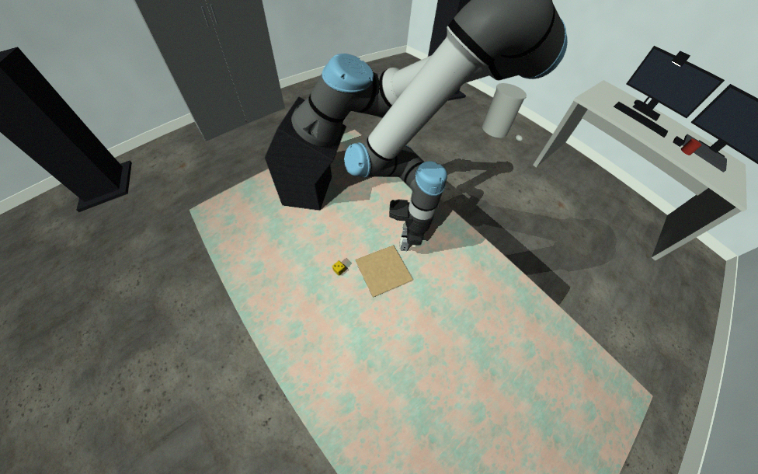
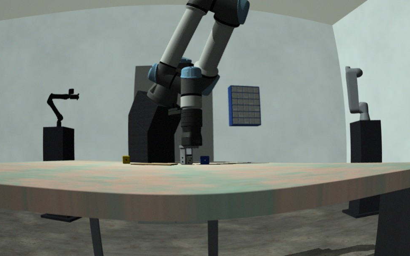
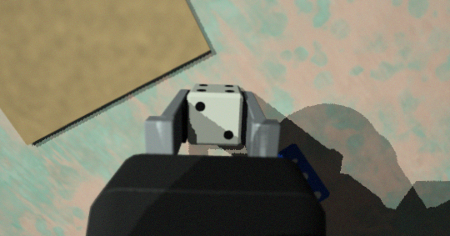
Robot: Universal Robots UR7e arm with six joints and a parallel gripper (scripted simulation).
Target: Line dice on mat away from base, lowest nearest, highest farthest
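Closing my gripper on the white die: fingers sit flush on both side faces, clamped on it, two pips on top. It stands on the table just off the near corner of the tan mat, not on it yet.

Risks from here, as I judge them:
- grip is low on the die; a fast lift could let it pivot and show another face
- blue die sits right beside my right finger, a sideways move could knock it
- dragging over the mat edge could curl or shift the mat

Yellow die waits on the mat's far side, apart from it. Table top is mottled pink and green. Beyond: grey floor, dark cabinet, desk with two monitors, white bin.
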